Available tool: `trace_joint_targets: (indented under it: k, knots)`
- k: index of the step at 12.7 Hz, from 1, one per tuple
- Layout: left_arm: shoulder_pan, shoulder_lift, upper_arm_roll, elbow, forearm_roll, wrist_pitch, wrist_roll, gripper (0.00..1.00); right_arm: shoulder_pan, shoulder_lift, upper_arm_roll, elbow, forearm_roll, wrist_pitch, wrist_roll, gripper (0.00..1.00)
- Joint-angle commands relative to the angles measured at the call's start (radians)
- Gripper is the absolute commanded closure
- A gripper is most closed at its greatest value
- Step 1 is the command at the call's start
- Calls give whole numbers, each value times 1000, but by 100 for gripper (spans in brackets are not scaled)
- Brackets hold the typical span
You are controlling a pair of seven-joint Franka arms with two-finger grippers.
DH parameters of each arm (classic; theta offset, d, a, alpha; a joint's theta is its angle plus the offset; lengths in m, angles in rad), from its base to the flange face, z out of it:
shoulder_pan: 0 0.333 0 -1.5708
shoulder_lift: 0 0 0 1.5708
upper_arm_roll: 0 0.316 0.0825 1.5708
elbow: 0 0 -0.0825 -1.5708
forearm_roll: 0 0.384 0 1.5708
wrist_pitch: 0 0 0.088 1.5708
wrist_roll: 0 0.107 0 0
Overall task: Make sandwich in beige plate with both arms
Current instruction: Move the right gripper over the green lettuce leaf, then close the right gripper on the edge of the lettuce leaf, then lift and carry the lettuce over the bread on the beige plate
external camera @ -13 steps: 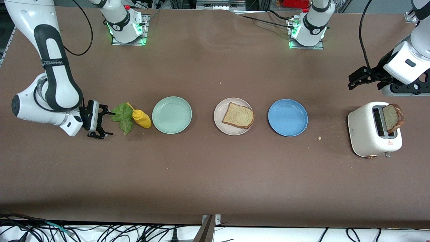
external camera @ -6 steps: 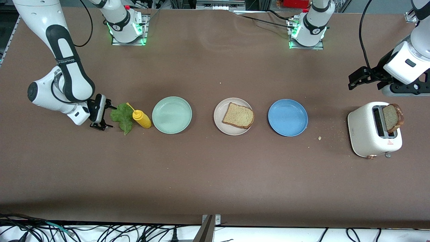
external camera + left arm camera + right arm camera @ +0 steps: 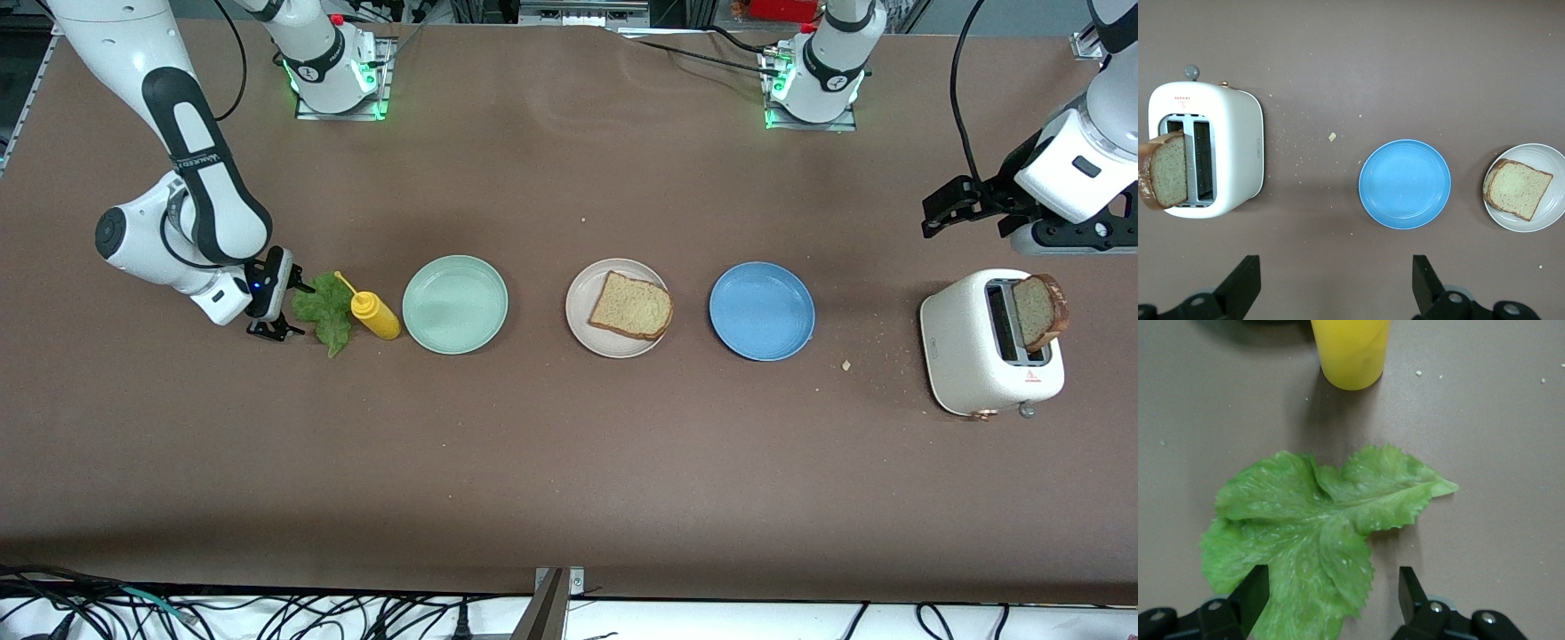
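The beige plate (image 3: 578, 313) (image 3: 1549, 211) lies mid-table with one slice of brown-crusted bread (image 3: 632, 306) (image 3: 1516, 189) on it. A second slice (image 3: 1040, 309) (image 3: 1166, 170) stands up out of the white toaster (image 3: 969, 347) (image 3: 1231, 157). A ruffled green lettuce leaf (image 3: 324, 307) (image 3: 1311, 520) lies flat toward the right arm's end of the table. My right gripper (image 3: 292, 309) (image 3: 1335, 593) is low at the leaf, open, with the leaf's end lying between its fingers. Open and holding nothing, my left gripper (image 3: 944, 206) (image 3: 1336, 287) waits in the air beside the toaster.
A yellow squeeze bottle (image 3: 375, 314) (image 3: 1350, 350) stands near the lettuce, between it and the mint-green plate (image 3: 454, 304). A blue plate (image 3: 762, 310) (image 3: 1405, 183) sits between the beige plate and the toaster. Crumbs (image 3: 846, 364) dot the table near the toaster.
My right arm has swung in toward the lettuce, bringing its fingers from beside the leaf to either side of its end, slightly narrower. The left arm has not moved.
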Motion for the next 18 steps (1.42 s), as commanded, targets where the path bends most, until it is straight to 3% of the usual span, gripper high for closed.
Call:
trace_joint_targets:
  k: [1, 3, 9, 10, 12, 13, 15, 18]
  knots:
    - [4, -4, -4, 13, 21, -19, 15, 0, 3, -8, 10, -15, -5, 26, -1, 68]
    - [4, -4, -4, 13, 21, -19, 15, 0, 3, -16, 12, -15, -5, 24, -1, 100]
    - [4, -4, -4, 13, 21, -19, 15, 0, 1, -178, 12, -23, -29, -75, 24, 100]
    - [4, -4, -4, 13, 21, -19, 15, 0, 1, -227, 12, -23, -85, -118, 81, 100]
    - [4, -4, -3, 13, 21, -19, 15, 0, 1, -350, 15, -21, -332, -225, 353, 100]
    - [4, -4, -3, 13, 21, -19, 15, 0, 1, -413, 17, -20, -406, -284, 466, 100]
    - [4, -4, -3, 13, 21, -19, 15, 0, 1, -508, 52, -12, -440, -403, 585, 100]
    - [4, -4, -4, 13, 21, -19, 15, 0, 1, -534, 93, 60, -460, -523, 717, 100]
